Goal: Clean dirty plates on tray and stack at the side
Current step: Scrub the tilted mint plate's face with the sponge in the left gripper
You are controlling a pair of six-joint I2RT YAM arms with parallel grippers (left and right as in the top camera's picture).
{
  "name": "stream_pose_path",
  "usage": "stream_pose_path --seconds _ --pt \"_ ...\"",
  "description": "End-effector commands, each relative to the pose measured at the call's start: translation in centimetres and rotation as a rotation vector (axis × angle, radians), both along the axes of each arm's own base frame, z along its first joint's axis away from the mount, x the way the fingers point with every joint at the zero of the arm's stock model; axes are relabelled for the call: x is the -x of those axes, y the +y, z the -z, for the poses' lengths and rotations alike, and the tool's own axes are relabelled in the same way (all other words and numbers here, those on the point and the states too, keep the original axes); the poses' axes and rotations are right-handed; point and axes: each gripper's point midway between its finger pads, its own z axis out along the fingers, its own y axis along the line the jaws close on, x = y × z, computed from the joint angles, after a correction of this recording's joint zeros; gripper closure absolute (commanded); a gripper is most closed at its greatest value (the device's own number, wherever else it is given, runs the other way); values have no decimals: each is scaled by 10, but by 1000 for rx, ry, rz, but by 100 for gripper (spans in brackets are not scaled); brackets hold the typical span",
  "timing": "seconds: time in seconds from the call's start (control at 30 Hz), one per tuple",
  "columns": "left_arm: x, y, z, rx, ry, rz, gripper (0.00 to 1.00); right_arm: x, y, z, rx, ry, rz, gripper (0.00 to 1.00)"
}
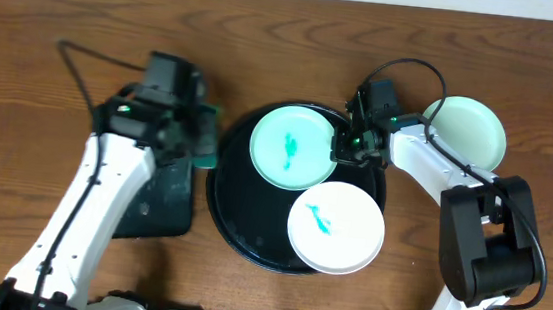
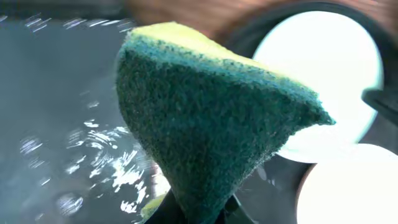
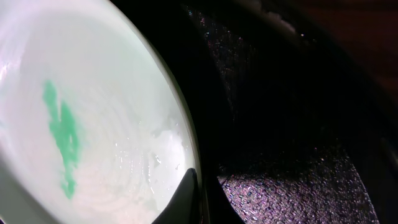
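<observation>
Pinching the right-hand rim of the smeared mint plate (image 1: 292, 146), the right tool (image 1: 348, 143) is closed down on it. The right wrist view shows one dark fingertip (image 3: 186, 196) lying across that plate's edge, with the teal streak nearer the plate's middle. This plate sits inside the round black tray (image 1: 236, 217), in the half farther from the robot. The white plate (image 1: 336, 225), also marked with a teal smear, occupies the tray's near-right part, and its edge reaches out over the tray's rim. It meets the smeared mint plate, but whether it touches or overlaps cannot be told. A plain mint plate (image 1: 469, 132) lies on the wooden counter (image 1: 23, 73) outside the tray, just off its far-right rim and partly behind the right arm. The left tool (image 1: 198, 133) hangs just off the tray's left rim, its jaws clamped tight on a sponge (image 1: 207, 149). In the left wrist view the sponge's dark green scouring face is toward the camera, with a yellow layer along the top. A rectangular black tray (image 1: 166, 211) lies left of the round tray, beneath the left arm, its surface showing wet-looking glints.
</observation>
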Motion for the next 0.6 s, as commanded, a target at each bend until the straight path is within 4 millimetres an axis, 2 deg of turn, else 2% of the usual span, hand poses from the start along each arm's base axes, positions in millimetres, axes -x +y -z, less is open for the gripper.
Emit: stream_pose_path --seconds 0.0,0.13,0.3,0.57 --pt "-12 -43 -13 32 -38 97 93 6 3 6 -5 22 -30 99" --pt "-23 -77 1 51 -27 130 93 6 3 6 -5 22 -30 99" --pt "-32 -114 40 120 52 140 93 6 3 6 -5 22 -30 99" --pt "-31 -136 114 180 253 50 93 6 2 6 -5 22 -30 99"
